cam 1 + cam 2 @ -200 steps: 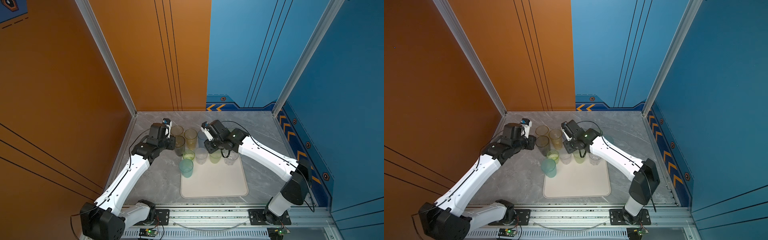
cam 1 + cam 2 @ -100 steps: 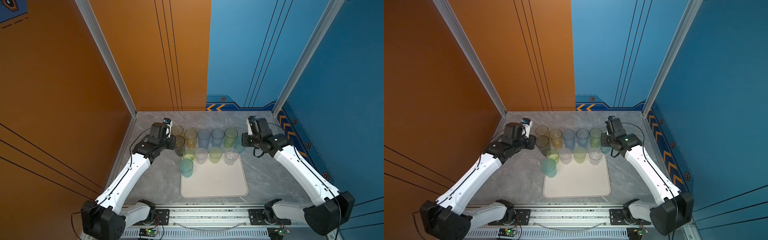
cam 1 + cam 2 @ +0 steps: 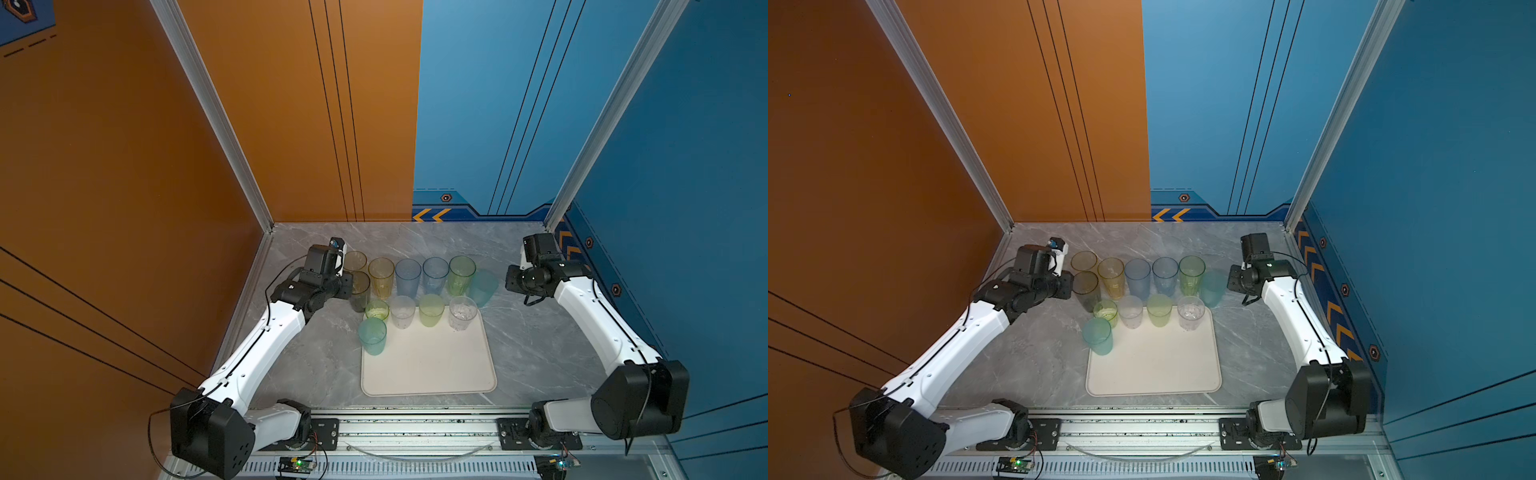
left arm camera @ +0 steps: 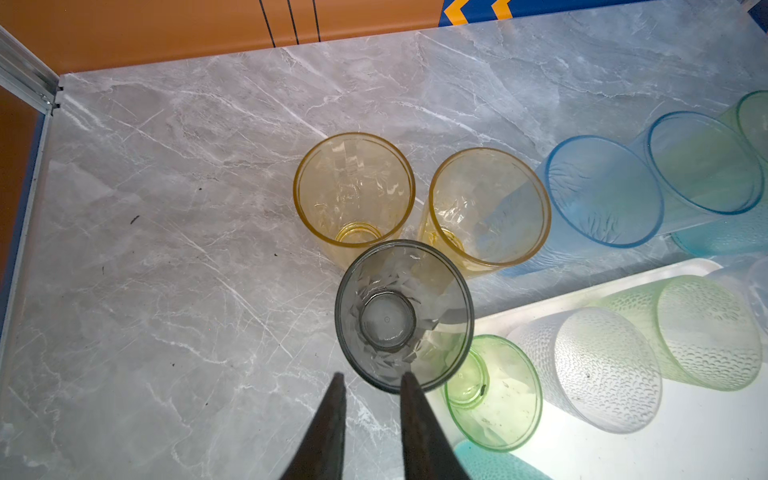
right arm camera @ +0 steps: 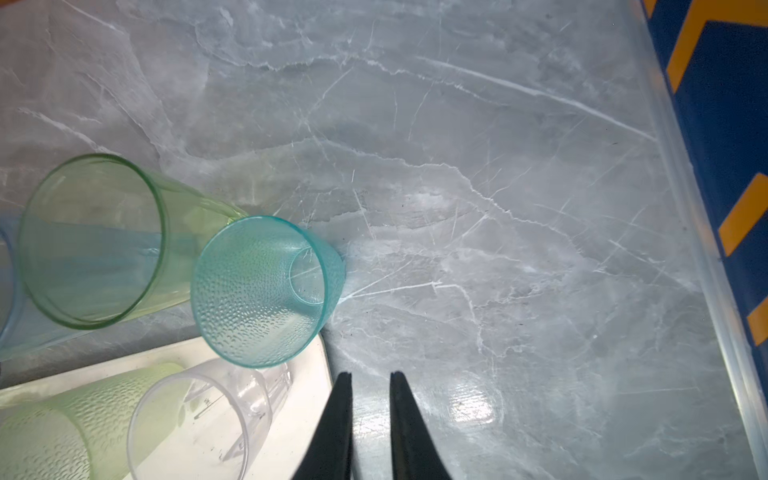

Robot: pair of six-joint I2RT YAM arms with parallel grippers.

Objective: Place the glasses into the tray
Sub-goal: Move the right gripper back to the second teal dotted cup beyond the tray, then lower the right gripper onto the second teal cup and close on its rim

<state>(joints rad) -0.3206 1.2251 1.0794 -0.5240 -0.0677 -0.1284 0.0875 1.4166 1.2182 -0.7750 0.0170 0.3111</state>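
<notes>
The left end effector point(image 4: 371, 376), jaws slightly apart, is empty, above and just short of the grey glass point(image 4: 440, 332). Best clamped firmly, then lifted straight up. The glass stands upright, mouth up, long axis vertical, on the bench point(image 3: 316, 357) just off the far-left corner of the tray point(image 3: 428, 365). The right end effector point(image 5: 370, 376) is narrowly parted, empty.

No words or numbers can be read anywhere. Two orange chevrons point(image 3: 435, 216) mark the back wall point(image 3: 478, 124) at twelve o'clock. A chevron row point(image 5: 744, 214) marks the right wall point(image 3: 685, 208) at three o'clock.
</notes>
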